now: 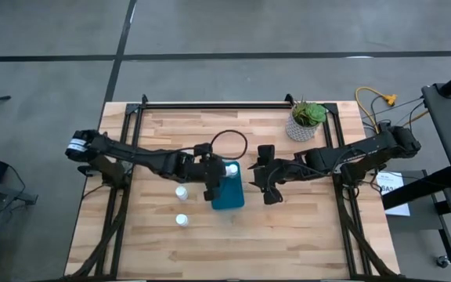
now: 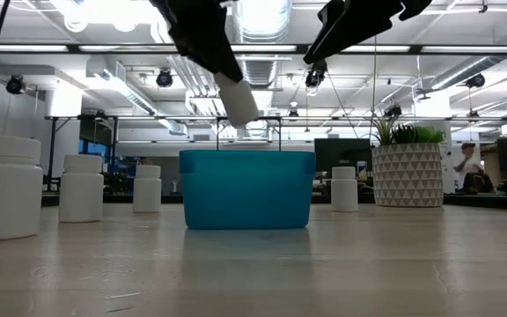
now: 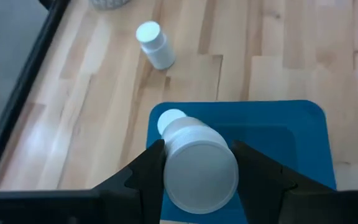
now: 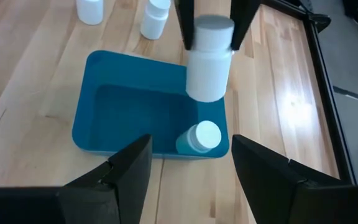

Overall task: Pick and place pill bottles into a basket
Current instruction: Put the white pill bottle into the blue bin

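The teal basket [image 1: 227,194] [image 2: 246,189] stands mid-table with one white pill bottle [image 4: 201,138] leaning in a corner of it. My left gripper [image 1: 214,177] [image 3: 197,149] is above the basket's left part, shut on another pill bottle [image 4: 208,59] [image 2: 238,99]. My right gripper [image 1: 267,188] [image 4: 188,180] hovers open just right of the basket, with nothing between its fingers. Three more bottles [image 1: 181,192] [image 1: 182,220] stand on the table left of the basket. One bottle [image 3: 154,43] stands to the basket's right. My left gripper pinches the bottle at its cap end [image 4: 213,28] between its two fingers [image 4: 185,25], one on each side. The fingers slant down from the table's left. The bottle hangs below them, tilted, its bottom [image 2: 243,113] lowest and clear above the basket's rim.
A white patterned pot with a green plant [image 1: 305,121] [image 2: 409,174] stands at the far right of the table. A black cable loop [image 1: 229,145] lies behind the basket. Black frame rails [image 1: 218,104] run along the table's far edge and sides.
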You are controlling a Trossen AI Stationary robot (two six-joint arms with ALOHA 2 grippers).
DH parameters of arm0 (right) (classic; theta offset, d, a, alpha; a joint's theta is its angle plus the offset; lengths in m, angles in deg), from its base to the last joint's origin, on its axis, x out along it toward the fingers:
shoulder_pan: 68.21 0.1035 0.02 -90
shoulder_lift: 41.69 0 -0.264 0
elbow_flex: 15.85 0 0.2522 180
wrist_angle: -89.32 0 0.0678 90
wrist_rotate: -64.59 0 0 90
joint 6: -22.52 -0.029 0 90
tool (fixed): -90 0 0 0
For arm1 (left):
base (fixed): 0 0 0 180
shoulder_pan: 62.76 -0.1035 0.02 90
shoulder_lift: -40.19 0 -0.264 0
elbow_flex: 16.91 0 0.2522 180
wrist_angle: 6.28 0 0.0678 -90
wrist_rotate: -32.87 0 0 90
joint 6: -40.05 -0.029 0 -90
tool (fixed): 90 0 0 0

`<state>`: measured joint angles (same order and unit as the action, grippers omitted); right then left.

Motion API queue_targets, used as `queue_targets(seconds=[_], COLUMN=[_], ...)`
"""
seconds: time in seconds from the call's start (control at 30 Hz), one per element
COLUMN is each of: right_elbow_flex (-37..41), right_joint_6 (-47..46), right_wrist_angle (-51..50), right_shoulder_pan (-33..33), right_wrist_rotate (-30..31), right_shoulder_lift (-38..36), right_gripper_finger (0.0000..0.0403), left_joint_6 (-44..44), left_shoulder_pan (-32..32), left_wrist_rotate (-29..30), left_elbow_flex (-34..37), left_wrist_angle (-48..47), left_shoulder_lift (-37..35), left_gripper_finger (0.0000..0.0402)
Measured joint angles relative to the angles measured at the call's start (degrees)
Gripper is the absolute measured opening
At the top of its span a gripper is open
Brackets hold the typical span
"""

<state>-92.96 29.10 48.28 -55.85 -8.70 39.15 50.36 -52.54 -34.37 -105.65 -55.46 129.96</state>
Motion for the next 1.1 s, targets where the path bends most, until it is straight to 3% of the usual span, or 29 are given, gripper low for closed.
queue_targets(seconds=[0.2, 0.6, 1.1], right_elbow_flex=[0.04, 0.04, 0.04], right_joint_6=[-0.04, 0.04, 0.89], right_wrist_angle=[-0.28, -1.23, -0.95], right_shoulder_pan=[0.0, 0.0, -0.04], right_wrist_rotate=[0.0, 0.0, -0.02], right_shoulder_lift=[0.0, 0.0, 0.0], right_gripper_finger=[0.0214, 0.0215, 0.0215], left_joint_6=[4.4, 4.48, 4.2], left_shoulder_pan=[-2.67, -5.4, -8.77], left_wrist_rotate=[-2.82, -8.91, -13.78], left_elbow_flex=[0.39, 4.59, 4.95], left_wrist_angle=[-2.77, -0.55, -0.63], left_shoulder_lift=[0.1, 0.2, 2.28], left_gripper_finger=[0.0145, 0.0144, 0.0144])
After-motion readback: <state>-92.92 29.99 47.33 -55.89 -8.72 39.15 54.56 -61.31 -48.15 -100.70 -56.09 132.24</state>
